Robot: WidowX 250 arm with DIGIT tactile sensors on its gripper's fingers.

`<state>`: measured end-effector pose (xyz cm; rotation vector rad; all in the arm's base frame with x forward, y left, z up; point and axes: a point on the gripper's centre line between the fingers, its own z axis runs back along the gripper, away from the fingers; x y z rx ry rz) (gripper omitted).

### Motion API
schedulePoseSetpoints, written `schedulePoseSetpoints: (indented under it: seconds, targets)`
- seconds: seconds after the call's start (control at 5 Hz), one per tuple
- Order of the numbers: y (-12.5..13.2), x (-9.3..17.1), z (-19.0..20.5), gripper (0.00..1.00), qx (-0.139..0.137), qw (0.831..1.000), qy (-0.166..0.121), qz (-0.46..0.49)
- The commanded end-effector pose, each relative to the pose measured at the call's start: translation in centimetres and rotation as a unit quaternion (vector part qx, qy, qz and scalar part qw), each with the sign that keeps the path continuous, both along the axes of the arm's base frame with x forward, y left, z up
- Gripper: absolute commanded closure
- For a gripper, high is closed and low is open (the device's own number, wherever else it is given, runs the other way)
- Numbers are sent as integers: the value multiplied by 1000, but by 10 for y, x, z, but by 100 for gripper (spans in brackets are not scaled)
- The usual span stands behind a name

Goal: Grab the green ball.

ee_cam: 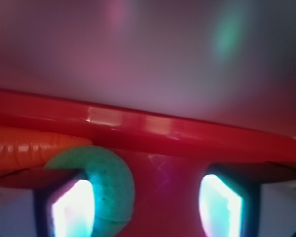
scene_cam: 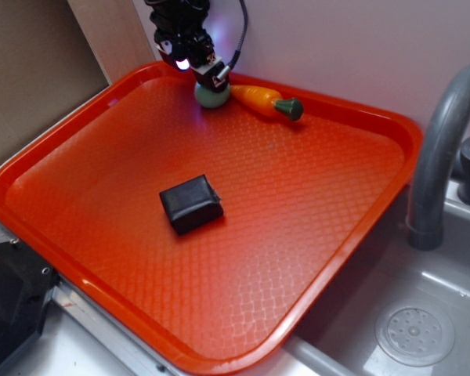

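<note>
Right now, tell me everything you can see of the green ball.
The green ball is a small, pale mint sphere with a speckled, dimpled skin. It sits on the orange tray near its far rim, beside the toy carrot's orange end. The claw is low around it: open, the ball against one finger, clear of the other.

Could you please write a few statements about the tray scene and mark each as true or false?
1. The green ball lies near the far rim of the orange tray. True.
2. The toy carrot lies in the sink. False: it lies on the tray, right beside the ball.
3. The gripper is directly above the ball. True.
4. The gripper's fingers are closed tight on the ball. False: in the wrist view the fingers stand apart, the ball next to one of them.
5. The black block touches the carrot. False: it sits alone mid-tray.
</note>
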<state>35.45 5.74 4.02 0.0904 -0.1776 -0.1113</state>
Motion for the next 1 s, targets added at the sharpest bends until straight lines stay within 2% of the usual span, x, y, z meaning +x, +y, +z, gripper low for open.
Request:
schedulePoseSetpoints:
  seconds: [0.0, 0.4, 0.8]
  targets:
    - [-4, 8, 3, 100, 10, 1000, -14, -9]
    - [-7, 2, 3, 100, -2, 1000, 0, -10]
    - [-29, -16, 1, 100, -23, 998, 25, -44]
